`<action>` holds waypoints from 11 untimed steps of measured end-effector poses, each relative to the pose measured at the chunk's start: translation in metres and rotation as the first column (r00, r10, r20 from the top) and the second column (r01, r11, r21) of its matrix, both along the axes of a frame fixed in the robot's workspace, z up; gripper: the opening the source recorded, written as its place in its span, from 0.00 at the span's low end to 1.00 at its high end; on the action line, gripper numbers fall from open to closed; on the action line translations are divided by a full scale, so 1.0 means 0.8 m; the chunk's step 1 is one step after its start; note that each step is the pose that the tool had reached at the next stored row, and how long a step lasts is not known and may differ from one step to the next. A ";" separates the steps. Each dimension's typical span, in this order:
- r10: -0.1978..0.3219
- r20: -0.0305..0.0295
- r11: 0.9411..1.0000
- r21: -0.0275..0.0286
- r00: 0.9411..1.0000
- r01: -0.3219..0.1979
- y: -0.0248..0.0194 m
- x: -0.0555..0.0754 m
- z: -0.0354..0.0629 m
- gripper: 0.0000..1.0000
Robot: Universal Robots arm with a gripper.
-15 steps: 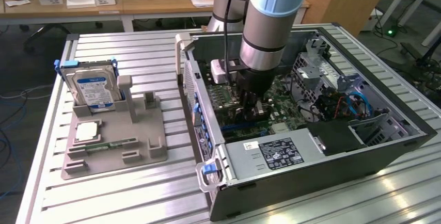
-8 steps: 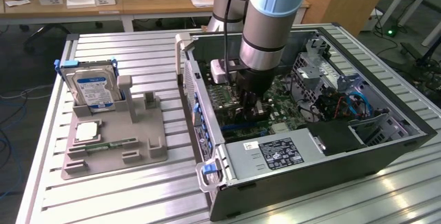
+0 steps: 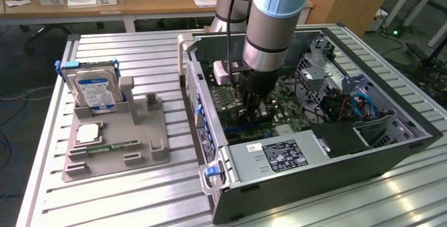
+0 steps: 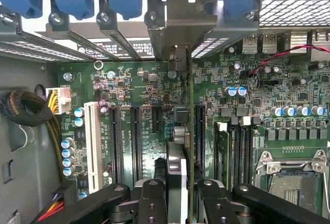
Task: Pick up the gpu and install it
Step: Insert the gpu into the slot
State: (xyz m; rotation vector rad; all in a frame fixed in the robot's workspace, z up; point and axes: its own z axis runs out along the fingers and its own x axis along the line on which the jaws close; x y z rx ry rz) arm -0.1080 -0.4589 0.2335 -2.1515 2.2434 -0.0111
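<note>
Fingers clamped on the gpu, card held edge-on and upright over the green motherboard inside the open computer case, hard drive upright in a grey holder at nine o'clock of the case, all on the slatted worktop.

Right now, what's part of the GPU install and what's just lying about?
In the job:
- gpu, held edge-on in the gripper
- motherboard slots
- open computer case

Lying about:
- hard drive in the grey holder
- RAM stick
- CPU chip
</note>
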 end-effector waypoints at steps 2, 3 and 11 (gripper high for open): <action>0.000 0.000 1.000 0.000 1.000 0.000 0.0000 0.000 -0.001 0.28; 0.000 0.000 1.000 0.000 1.000 0.000 0.0000 0.000 -0.001 0.28; 0.000 0.000 1.000 0.000 1.000 0.000 0.0000 0.000 -0.003 0.28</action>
